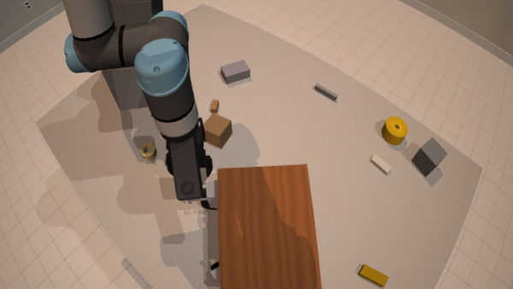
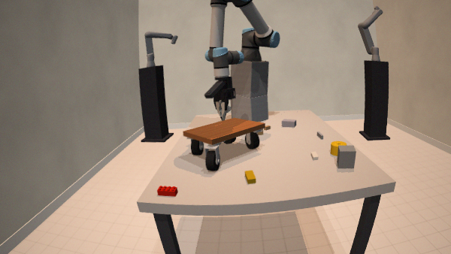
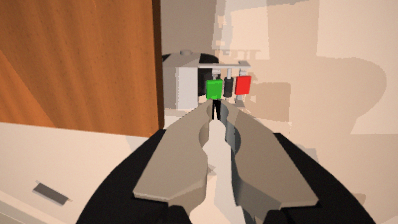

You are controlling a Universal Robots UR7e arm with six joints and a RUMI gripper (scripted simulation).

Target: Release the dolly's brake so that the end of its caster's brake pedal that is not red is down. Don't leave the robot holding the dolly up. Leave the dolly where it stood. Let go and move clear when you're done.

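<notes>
The gripper has its two fingers pressed together with nothing between them, and it points right at the green end of the pedal, next to the red end, at the corner of the wooden dolly on the table.

gripper above brake pedal, beside dolly.

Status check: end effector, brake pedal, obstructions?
End effector shut, empty, tips just short of green pedal end. Wooden-deck dolly on its wheels. Nothing between.
</notes>
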